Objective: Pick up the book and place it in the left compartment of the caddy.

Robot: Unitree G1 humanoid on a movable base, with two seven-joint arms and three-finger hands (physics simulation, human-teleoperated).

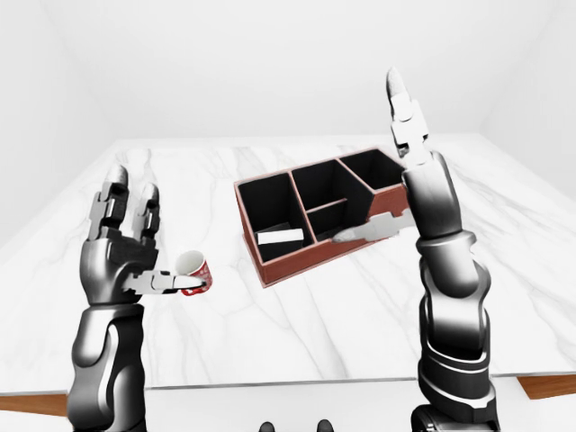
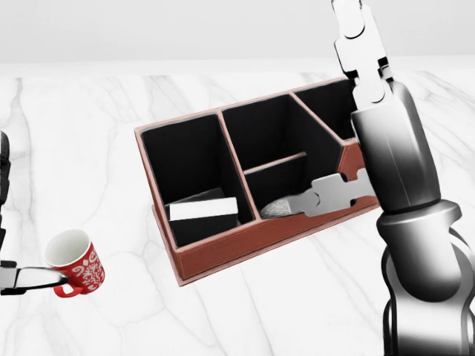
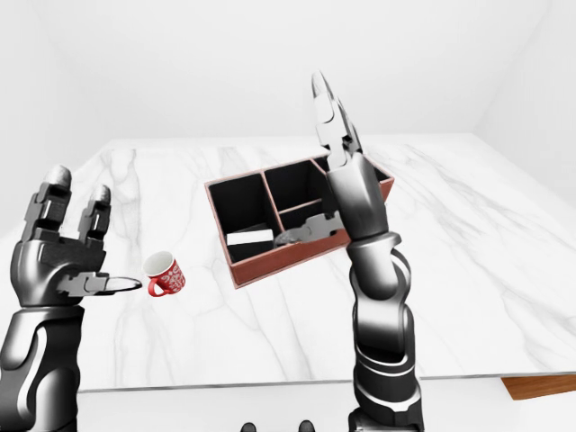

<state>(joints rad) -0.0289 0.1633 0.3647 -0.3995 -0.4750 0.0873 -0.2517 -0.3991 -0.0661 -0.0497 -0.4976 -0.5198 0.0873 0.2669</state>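
The red-brown caddy [image 2: 223,248] with black compartments lies skewed on the white marble table [image 2: 111,133]. The book [image 2: 202,208], white edge up, lies inside the caddy's left compartment. My right hand [image 2: 349,111] is raised over the caddy's right side, fingers spread open, thumb [image 2: 319,199] pointing left across the small lower middle compartment; it holds nothing. My left hand [image 1: 135,243] is open and empty at the left, its thumb next to a red mug [image 2: 74,263].
The red and white mug stands on the table to the left of the caddy. The table's near edge [image 1: 297,382] runs along the bottom of the left-eye view. A brown floor strip [image 1: 549,385] shows at the lower right.
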